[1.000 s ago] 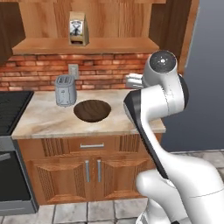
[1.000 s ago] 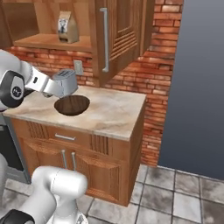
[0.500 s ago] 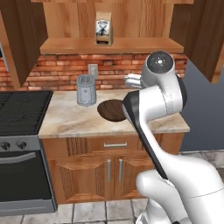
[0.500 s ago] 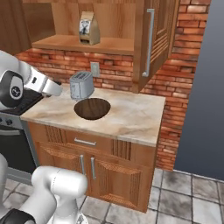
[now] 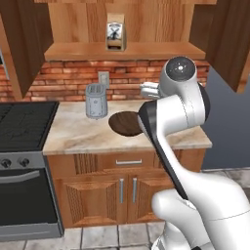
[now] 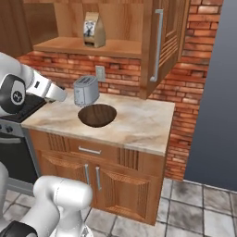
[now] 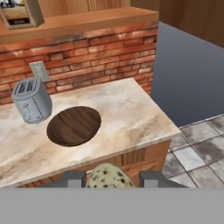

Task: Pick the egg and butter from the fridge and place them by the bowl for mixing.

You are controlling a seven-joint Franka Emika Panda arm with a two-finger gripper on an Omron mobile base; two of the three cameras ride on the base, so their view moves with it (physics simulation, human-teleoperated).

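at the bottom middle of the hand view the jaws are clenched on the egg [image 7: 108,178], speckled and round. the bowl [image 7: 74,125] lies on the table [image 7: 127,109] at centre left, beside the toaster [image 7: 30,100]. if let go too high, the egg may roll off the table edge or drop into the bowl.
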